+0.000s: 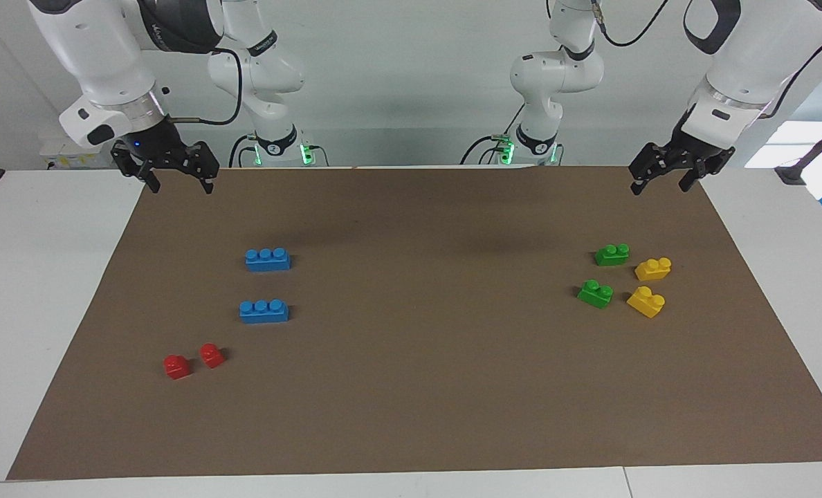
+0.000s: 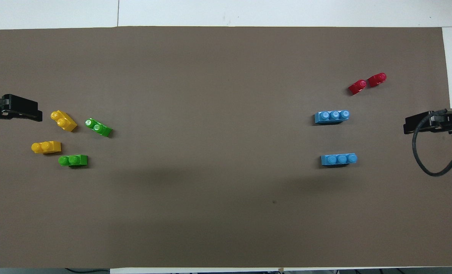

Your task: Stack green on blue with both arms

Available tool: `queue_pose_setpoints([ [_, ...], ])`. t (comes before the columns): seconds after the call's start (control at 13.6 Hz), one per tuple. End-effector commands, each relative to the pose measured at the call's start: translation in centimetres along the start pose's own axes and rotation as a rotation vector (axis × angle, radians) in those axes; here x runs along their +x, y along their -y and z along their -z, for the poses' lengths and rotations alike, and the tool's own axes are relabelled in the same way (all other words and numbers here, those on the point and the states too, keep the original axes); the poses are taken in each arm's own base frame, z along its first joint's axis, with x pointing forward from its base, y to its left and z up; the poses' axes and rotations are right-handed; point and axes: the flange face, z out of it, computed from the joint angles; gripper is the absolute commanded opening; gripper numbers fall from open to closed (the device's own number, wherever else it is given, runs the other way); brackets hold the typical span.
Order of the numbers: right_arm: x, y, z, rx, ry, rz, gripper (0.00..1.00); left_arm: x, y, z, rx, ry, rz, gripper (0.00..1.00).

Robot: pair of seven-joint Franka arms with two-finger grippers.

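Two yellow bricks (image 1: 652, 268) (image 1: 646, 301) and two red bricks (image 1: 176, 366) (image 1: 211, 355) lie on a brown mat (image 1: 425, 387).

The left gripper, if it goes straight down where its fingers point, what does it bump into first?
Probably just the brown mat. The left gripper hangs over the mat's edge, fingers down, with nothing under it. The green bricks and yellow bricks lie off to the side.

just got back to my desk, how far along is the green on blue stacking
Nothing is stacked. Both green bricks sit on the brown mat at the left arm's end, beside the yellow bricks. Both blue bricks lie bare at the right arm's end. In hand: nothing; the left gripper and right gripper hang open and empty. Left: every pick and placement.
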Motion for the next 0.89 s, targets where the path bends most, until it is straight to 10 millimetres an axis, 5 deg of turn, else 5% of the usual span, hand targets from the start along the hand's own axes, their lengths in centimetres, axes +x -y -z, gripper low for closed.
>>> queue_pose_setpoints([
  [0.0,-0.62,-0.25,0.0,0.001,-0.002,-0.017,1.0,0.43,0.52,0.31,0.008,0.0,-0.009,1.0],
  [0.59,-0.64,-1.06,0.08,0.001,-0.006,0.033,1.0,0.43,0.52,0.31,0.008,0.0,-0.009,1.0],
  [0.81,-0.39,-0.9,-0.06,0.002,-0.017,-0.092,0.99,0.43,0.52,0.31,0.008,0.0,-0.009,1.0],
])
